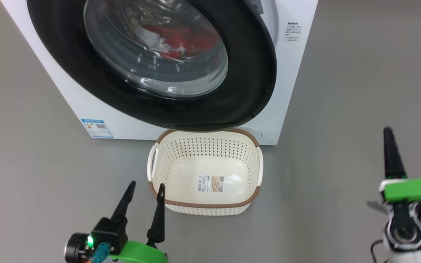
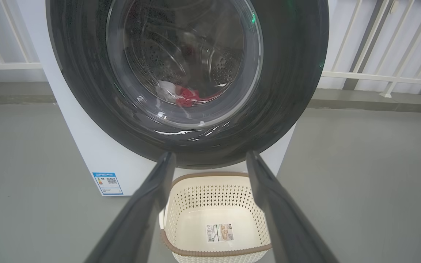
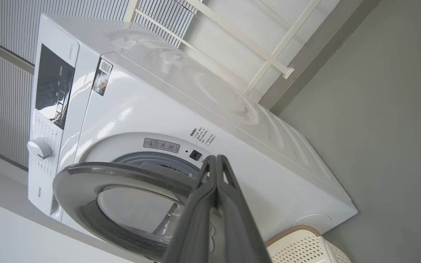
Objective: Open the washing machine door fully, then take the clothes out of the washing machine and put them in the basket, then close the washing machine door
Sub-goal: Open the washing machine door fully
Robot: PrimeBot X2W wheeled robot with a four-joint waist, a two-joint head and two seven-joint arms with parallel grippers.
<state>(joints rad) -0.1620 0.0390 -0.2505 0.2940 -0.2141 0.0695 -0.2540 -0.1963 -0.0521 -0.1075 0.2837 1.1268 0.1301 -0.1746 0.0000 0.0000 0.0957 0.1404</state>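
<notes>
Two grippers, both free of any load. We see the left gripper (image 1: 147,184) low at the left of the head view, its fingers spread apart. The inner fingertip overlaps the near-left corner of the basket (image 1: 203,148), and contact is unclear from this angle. The right gripper (image 3: 216,159) has its fingers pressed together and grips nothing. In its own wrist view it points toward the edge of the washing machine door (image 1: 247,73).

The door stands ajar, swung partly out from the front of the washing machine (image 1: 86,106), and we see a gap behind its rim in the right wrist view. The clothes (image 1: 181,40) lie inside the drum, showing red and white through the glass.

The basket sits on the grey floor (image 1: 323,164) just in front of the machine. Its far rim is under the door's lower edge, and nothing is in it but a paper label (image 1: 210,183) on the bottom.
</notes>
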